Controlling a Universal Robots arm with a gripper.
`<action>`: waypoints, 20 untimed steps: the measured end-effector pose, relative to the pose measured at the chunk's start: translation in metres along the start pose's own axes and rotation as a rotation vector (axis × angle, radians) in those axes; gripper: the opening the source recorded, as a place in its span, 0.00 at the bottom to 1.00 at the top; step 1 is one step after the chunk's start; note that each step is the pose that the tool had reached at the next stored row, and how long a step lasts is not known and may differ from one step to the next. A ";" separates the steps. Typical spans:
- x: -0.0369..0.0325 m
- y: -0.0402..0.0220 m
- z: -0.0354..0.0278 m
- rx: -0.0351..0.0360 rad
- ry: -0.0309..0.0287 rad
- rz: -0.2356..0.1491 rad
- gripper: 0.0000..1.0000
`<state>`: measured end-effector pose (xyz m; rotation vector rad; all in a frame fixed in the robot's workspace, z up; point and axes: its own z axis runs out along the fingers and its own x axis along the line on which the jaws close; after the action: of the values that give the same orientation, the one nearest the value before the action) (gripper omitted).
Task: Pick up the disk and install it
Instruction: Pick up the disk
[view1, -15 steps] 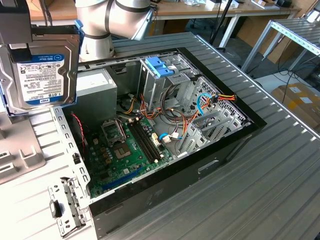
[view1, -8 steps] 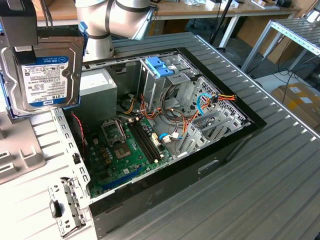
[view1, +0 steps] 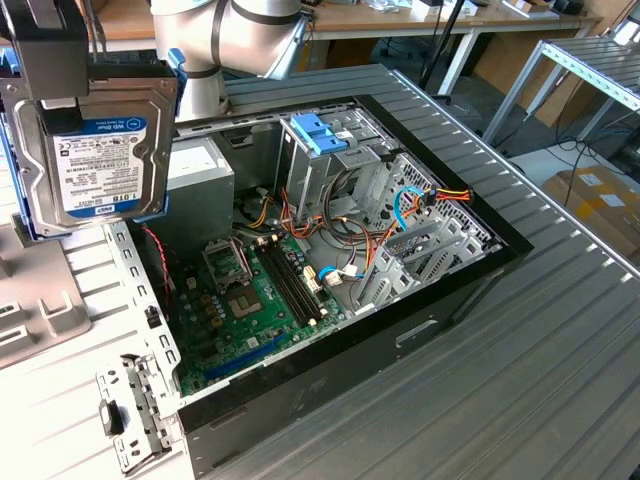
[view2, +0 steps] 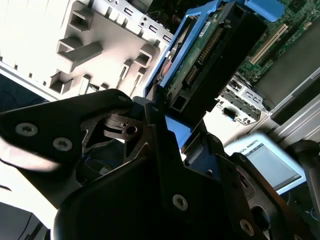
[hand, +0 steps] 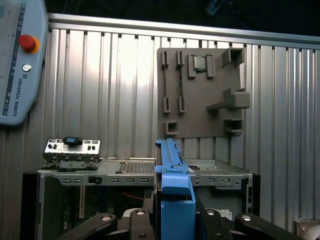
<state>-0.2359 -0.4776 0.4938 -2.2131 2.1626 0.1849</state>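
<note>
Gripper (view1: 58, 88), dark and two-fingered, is clenched on the disk (view1: 95, 150), a flat rectangular hard drive with a silver metal body in a light-blue plastic carrier frame. In the exterior view the disk hangs upright in the air at the exterior view's left. Its white-and-blue labelled face is toward the camera, and the gripper pinches its upper end. It sits clear of the open black desktop computer case (view1: 400, 340), which lies on its side on the ribbed grey metal table (view1: 560, 380). Inside the case are a green motherboard (view1: 235, 320), a grey boxy power supply (view1: 200, 185) and a tall bare-metal drive cage (view1: 300, 170) topped by a blue plastic latch piece (view1: 322, 132). The cage is well apart from the disk. A flat grey fixture plate (view1: 35, 300) lies on the table below the disk, at the exterior view's left. The silver-grey robot arm (view1: 230, 40) stands behind the case. In the second wrist view the black fingers of the gripper (view2: 165, 117) close on either side of the blue frame. The disk (view2: 210, 55) extends away from them, showing its green circuit-board underside and dark connector end. In the first wrist view the frame's blue edge (hand: 172, 185) stands between the fingers of the gripper (hand: 175, 222), with the case (hand: 125, 175) beyond it and a light-blue teach pendant (hand: 20, 60) to one side.
</note>
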 end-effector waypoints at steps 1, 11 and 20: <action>0.0015 -0.0010 -0.0002 0.0000 -0.0001 0.000 0.37; 0.0087 -0.0059 -0.0010 0.0001 -0.0001 0.000 0.37; 0.0178 -0.0119 -0.0021 0.0000 -0.0001 0.000 0.37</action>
<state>-0.2236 -0.4952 0.4932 -2.2131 2.1625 0.1849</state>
